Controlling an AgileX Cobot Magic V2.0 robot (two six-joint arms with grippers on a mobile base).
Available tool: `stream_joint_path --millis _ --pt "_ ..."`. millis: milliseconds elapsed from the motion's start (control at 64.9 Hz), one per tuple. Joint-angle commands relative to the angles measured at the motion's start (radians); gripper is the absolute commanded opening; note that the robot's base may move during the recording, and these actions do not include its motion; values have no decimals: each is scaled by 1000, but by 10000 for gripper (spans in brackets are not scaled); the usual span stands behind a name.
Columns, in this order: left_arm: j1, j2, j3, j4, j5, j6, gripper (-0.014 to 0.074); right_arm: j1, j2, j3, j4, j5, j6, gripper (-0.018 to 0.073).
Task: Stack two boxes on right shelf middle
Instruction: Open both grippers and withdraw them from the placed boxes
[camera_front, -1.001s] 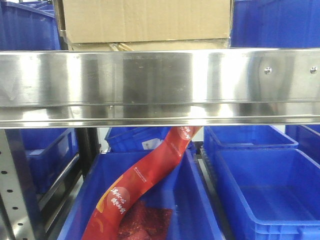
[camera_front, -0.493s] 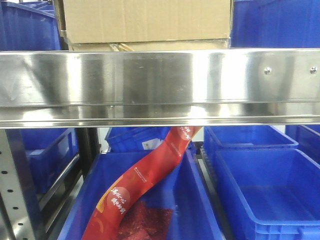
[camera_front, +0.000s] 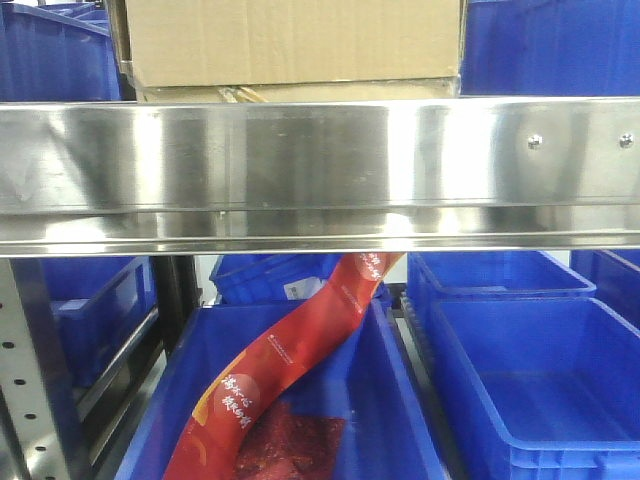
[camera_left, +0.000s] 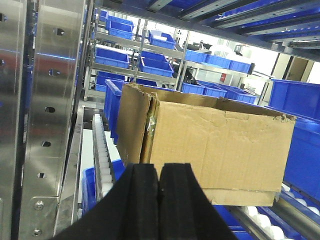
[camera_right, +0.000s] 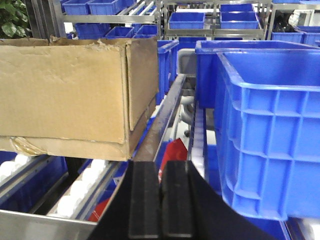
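two boxes (camera_front: 295, 45) sit stacked on shelf (camera_front: 320, 170), both arms' jaws closed, empty

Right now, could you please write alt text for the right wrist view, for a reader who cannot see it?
A large cardboard box sits on a flatter box on a roller shelf, left of a blue bin. In the foreground, the right gripper is shut and holds nothing.
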Motion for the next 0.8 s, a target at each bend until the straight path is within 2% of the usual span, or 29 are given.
stream_joint_path --millis 0,92,139,200,262,324,601,786 --pt "5 -2 -1 0 -11 5 -97 -14 -13 39 53 -67 -99 -161" --pt "5 -2 -1 0 -11 5 -97 -62 -40 109 267 -169 -381 -162" --pt "5 -2 -1 0 -11 5 -97 -97 -58 148 316 -245 -442 -162" --pt "5 -2 -1 0 -11 5 -97 -143 -84 197 322 -317 -445 -162" --pt "5 -2 -1 0 -11 5 -97 -187 -116 252 381 -334 -445 -162" --pt "5 -2 -1 0 -11 5 -97 -208 -150 311 395 -339 -445 -162" --pt "5 -2 -1 0 -11 5 -97 -210 -333 531 395 -339 -445 -162" --pt "5 -2 -1 0 -11 5 -97 -210 -488 560 395 -325 -445 -162"
